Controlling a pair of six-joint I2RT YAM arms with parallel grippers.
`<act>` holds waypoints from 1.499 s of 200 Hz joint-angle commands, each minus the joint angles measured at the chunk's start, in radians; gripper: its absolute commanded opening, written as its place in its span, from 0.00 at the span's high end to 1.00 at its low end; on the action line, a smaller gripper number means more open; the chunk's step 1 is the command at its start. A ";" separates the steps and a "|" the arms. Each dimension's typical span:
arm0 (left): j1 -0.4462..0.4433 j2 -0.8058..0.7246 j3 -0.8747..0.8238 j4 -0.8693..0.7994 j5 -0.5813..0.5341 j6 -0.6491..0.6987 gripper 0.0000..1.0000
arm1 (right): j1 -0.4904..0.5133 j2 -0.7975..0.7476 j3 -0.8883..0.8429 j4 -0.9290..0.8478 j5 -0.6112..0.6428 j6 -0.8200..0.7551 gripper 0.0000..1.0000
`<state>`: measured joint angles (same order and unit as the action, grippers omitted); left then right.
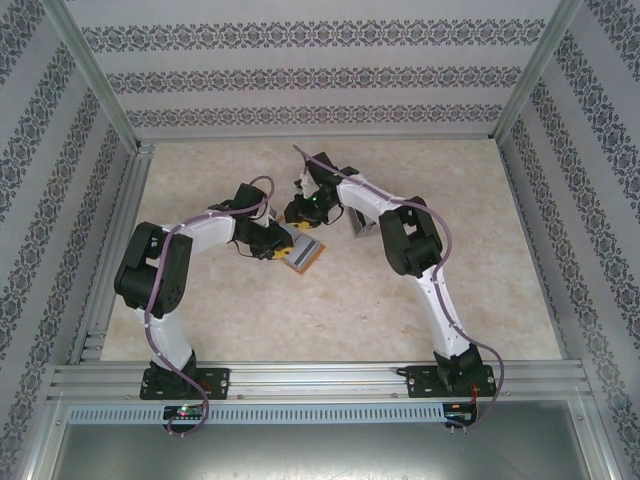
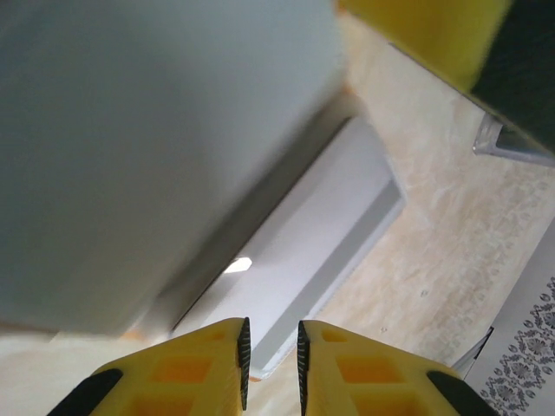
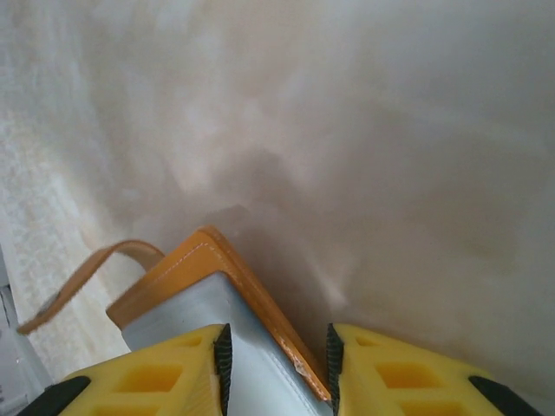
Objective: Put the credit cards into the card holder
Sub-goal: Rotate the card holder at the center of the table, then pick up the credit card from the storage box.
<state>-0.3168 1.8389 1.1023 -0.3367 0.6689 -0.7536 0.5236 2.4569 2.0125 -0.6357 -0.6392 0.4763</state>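
While the right hand (image 3: 277, 347) is part open over the orange-tan leather-like folding card holder (image 3: 173, 276), a thin pale grey-blue credit card (image 3: 199, 316) is sitting inside it. Left hand (image 2: 272, 347) is standing narrow, grip unclear. Card is likely handling light, stiff, slick; edge pinch advised.

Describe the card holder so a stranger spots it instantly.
At the centre of the table, look between the fingers of the right hand. The card holder is the orange-tan fold with a loose strap, unlike the pale grey card inside it.
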 commanded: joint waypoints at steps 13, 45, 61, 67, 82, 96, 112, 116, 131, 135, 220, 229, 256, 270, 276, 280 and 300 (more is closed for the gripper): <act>-0.023 -0.046 0.040 0.002 -0.028 -0.030 0.76 | -0.016 -0.049 0.026 -0.079 0.009 -0.054 0.60; -0.020 -0.050 0.149 -0.063 -0.070 0.014 0.74 | -0.067 -0.169 -0.016 -0.085 0.060 -0.075 0.57; -0.020 -0.033 0.191 -0.053 -0.068 0.012 0.73 | -0.091 -0.232 -0.045 -0.084 0.079 -0.085 0.56; -0.021 -0.027 0.202 -0.044 -0.065 0.007 0.73 | -0.100 -0.254 -0.059 -0.082 0.090 -0.089 0.57; -0.020 -0.002 0.240 -0.026 -0.061 0.002 0.72 | -0.125 -0.315 -0.103 -0.077 0.116 -0.098 0.56; -0.020 0.032 0.286 -0.016 -0.052 0.002 0.70 | -0.154 -0.371 -0.151 -0.068 0.145 -0.103 0.55; -0.020 0.073 0.339 0.000 -0.043 -0.008 0.69 | -0.190 -0.441 -0.227 -0.035 0.178 -0.106 0.55; -0.020 0.083 0.353 0.003 -0.042 -0.011 0.68 | -0.199 -0.458 -0.245 -0.027 0.186 -0.106 0.55; -0.020 0.114 0.387 0.030 -0.036 -0.028 0.68 | -0.234 -0.519 -0.322 0.012 0.200 -0.114 0.55; -0.019 0.121 0.393 0.040 -0.037 -0.032 0.68 | -0.244 -0.537 -0.341 0.022 0.210 -0.116 0.54; -0.078 0.383 0.728 -0.022 0.032 -0.012 0.64 | -0.389 -0.610 -0.429 -0.057 0.370 -0.212 0.53; -0.090 0.415 0.772 -0.042 0.035 -0.007 0.63 | -0.394 -0.598 -0.421 -0.072 0.362 -0.218 0.53; -0.122 0.498 0.873 -0.056 0.057 -0.027 0.61 | -0.399 -0.554 -0.396 -0.109 0.324 -0.234 0.53; -0.139 0.532 0.910 -0.057 0.058 -0.039 0.60 | -0.400 -0.529 -0.387 -0.122 0.309 -0.237 0.53; -0.146 0.544 0.922 -0.057 0.060 -0.042 0.60 | -0.399 -0.519 -0.384 -0.125 0.304 -0.237 0.53; -0.151 0.550 0.930 -0.059 0.062 -0.045 0.60 | -0.399 -0.513 -0.381 -0.127 0.301 -0.237 0.53; -0.170 0.576 0.955 -0.070 0.063 -0.046 0.59 | -0.399 -0.490 -0.376 -0.128 0.291 -0.238 0.53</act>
<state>-0.4641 2.3779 2.0102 -0.3538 0.7078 -0.7914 0.1219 1.9308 1.6081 -0.7269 -0.3187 0.2596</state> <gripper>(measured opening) 0.405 0.465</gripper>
